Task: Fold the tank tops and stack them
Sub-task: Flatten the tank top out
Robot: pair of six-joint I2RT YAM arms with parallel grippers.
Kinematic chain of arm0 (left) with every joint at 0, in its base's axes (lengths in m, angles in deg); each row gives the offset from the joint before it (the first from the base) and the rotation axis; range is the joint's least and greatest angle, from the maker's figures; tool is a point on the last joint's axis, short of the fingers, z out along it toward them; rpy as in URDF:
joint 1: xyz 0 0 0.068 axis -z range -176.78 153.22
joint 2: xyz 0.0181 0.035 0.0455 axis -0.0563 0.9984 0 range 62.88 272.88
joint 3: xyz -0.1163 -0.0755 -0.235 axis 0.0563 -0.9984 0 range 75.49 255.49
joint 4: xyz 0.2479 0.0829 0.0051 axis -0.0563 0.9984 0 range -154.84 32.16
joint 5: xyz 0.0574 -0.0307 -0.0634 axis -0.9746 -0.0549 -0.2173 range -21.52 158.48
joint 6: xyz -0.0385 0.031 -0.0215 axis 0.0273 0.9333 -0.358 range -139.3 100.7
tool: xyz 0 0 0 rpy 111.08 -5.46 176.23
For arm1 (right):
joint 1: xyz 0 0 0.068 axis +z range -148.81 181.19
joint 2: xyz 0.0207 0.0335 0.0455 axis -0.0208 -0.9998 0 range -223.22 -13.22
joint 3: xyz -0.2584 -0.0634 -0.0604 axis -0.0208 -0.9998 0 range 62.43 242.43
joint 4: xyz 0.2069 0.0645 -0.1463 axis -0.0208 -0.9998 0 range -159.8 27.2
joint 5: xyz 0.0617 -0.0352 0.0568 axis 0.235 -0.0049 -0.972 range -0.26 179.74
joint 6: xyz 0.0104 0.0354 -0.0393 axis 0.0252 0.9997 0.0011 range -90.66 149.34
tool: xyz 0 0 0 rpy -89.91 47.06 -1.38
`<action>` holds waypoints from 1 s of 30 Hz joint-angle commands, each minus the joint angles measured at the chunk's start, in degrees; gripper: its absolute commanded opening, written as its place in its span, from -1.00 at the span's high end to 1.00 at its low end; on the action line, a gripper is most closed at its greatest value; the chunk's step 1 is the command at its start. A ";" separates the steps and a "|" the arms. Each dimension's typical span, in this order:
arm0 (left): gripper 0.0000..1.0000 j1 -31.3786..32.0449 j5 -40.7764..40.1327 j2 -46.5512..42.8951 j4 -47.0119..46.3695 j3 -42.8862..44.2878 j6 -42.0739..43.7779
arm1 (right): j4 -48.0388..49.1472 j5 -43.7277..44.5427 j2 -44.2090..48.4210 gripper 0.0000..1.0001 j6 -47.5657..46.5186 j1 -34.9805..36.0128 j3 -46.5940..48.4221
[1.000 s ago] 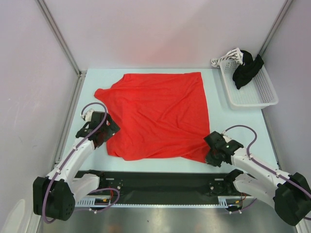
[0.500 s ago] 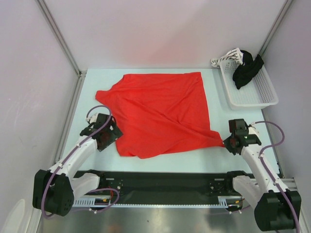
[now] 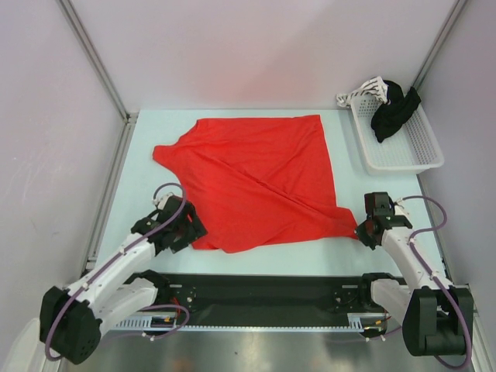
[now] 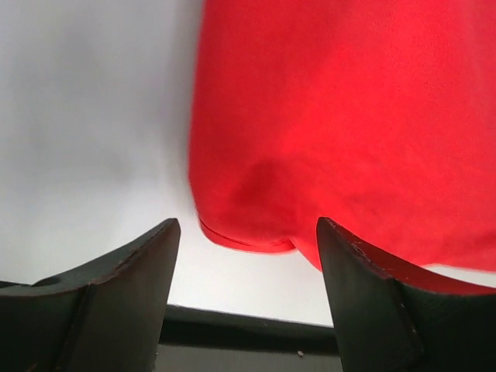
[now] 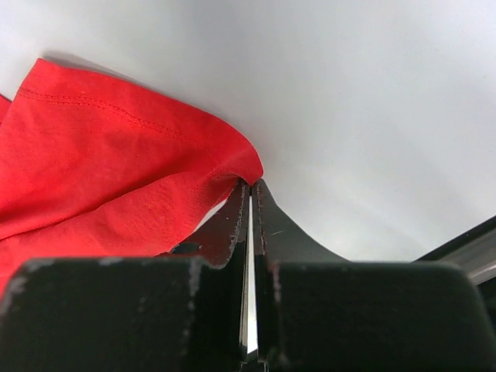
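Observation:
A large bright red tank top (image 3: 256,178) lies spread on the pale table. Its near right corner is pulled out to a point toward my right gripper (image 3: 363,229), which is shut on that corner; in the right wrist view the red cloth (image 5: 116,170) is pinched at the fingertips (image 5: 249,186). My left gripper (image 3: 188,230) is open at the garment's near left corner. In the left wrist view the red hem (image 4: 248,236) lies just beyond the gap between the two dark fingers (image 4: 116,294), untouched.
A white mesh basket (image 3: 407,151) stands at the back right, holding a black garment (image 3: 394,108) and a white patterned cloth (image 3: 364,91). A black strip (image 3: 256,291) runs along the table's near edge between the arm bases. Walls close in on the sides.
My right gripper has pulled the near right corner out to the right, stretching the cloth. My left gripper has moved nearer and to the right, to the near left corner.

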 commanded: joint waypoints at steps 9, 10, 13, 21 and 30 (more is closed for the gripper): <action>-0.68 6.47 8.93 -6.03 -7.22 -5.75 -5.32 | 3.71 -1.91 0.74 1.00 -1.26 -0.27 -0.80; -0.68 6.47 10.51 -5.59 -7.94 -6.97 -6.11 | 3.88 -2.00 0.83 1.00 -1.34 -0.27 -0.71; -0.70 7.43 10.36 -6.46 -10.84 -8.91 -8.84 | 4.15 -2.26 1.18 1.00 -1.52 -0.27 -0.80; -0.73 7.61 3.68 -7.26 -17.69 -11.46 -14.36 | 4.76 -3.23 1.10 1.00 -1.17 -0.27 -0.89; -0.45 7.61 -1.15 -11.29 -35.82 -22.02 -22.73 | 4.59 -4.90 2.85 1.00 -0.47 -0.44 -2.21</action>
